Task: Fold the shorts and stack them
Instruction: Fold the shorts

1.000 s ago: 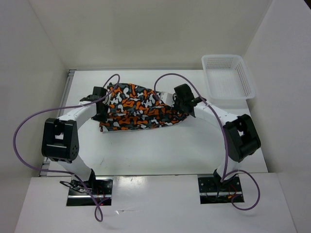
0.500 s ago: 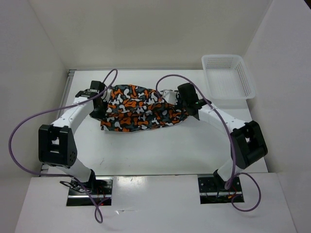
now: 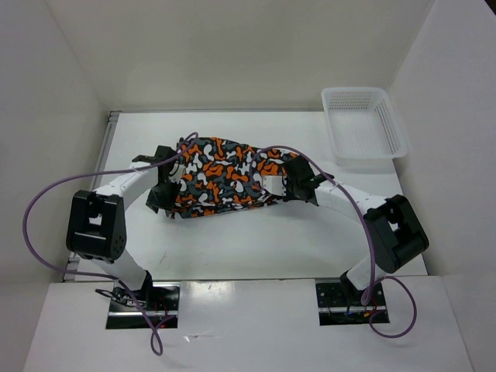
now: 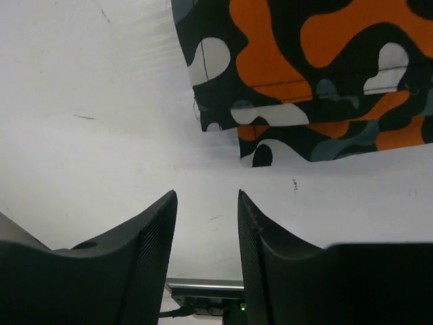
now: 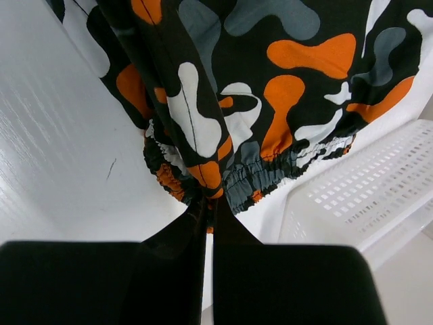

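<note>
The shorts (image 3: 225, 177), in orange, white, black and grey blobs, lie folded across the middle of the white table. My left gripper (image 3: 164, 194) is at their left edge. In the left wrist view it (image 4: 206, 196) is open and empty, with the shorts' hem corner (image 4: 270, 128) just beyond its fingertips. My right gripper (image 3: 293, 186) is at their right edge. In the right wrist view it (image 5: 210, 198) is shut on the gathered elastic waistband of the shorts (image 5: 223, 176), and the cloth hangs up and away from it.
A white plastic lattice basket (image 3: 363, 124) stands at the back right of the table; its wall also shows in the right wrist view (image 5: 358, 196). Purple cables loop from both arms. White walls close in the table on three sides.
Both grippers have come toward the near side, drawing the shorts' upper layer with them. My left gripper has let go of the cloth and now sits open beside it.
</note>
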`<state>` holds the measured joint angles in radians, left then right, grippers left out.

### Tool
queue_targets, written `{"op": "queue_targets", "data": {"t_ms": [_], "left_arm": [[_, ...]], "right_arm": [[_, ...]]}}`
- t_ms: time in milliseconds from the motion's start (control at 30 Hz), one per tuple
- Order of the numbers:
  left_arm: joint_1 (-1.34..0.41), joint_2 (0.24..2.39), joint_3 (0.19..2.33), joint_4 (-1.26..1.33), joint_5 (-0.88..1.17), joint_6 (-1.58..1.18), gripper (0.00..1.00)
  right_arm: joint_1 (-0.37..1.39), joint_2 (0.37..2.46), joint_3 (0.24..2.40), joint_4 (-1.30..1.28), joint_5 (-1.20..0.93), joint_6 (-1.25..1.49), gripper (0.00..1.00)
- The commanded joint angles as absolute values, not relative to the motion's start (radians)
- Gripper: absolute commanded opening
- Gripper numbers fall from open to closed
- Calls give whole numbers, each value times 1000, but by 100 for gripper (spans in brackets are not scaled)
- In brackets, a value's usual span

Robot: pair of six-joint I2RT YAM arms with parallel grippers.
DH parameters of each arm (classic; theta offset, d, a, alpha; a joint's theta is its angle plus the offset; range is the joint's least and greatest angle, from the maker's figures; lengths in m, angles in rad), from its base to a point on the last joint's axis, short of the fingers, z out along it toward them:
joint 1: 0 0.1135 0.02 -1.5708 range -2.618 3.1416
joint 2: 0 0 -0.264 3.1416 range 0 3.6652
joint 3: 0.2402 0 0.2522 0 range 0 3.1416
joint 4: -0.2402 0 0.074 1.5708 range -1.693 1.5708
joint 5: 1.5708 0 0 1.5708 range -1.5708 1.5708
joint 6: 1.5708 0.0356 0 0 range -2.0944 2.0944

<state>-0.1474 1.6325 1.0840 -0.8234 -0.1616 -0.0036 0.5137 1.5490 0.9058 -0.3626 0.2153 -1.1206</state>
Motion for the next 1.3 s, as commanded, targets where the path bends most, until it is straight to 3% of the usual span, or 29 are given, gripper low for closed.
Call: {"op": "queue_targets", "data": {"t_ms": [0,133,367,500,1267], "left_arm": [[-163,1640,1077,-764,-172,0,49],[-216,1563,1048,-557,-225,0,54],[-262,1563,971,-439,-258,0,54],[-262,1583,951,-430,-268,0,48],[-252,1572,925,-500,-322,0,46]], "right_arm": [[522,1514,894,-348,196,-1127,0],[531,1523,894,-357,187,-1118,0],[531,1532,904,-357,178,-1109,0],[531,1532,914,-357,178,-1109,0],[531,1532,905,-367,169,-1100,0]]}}
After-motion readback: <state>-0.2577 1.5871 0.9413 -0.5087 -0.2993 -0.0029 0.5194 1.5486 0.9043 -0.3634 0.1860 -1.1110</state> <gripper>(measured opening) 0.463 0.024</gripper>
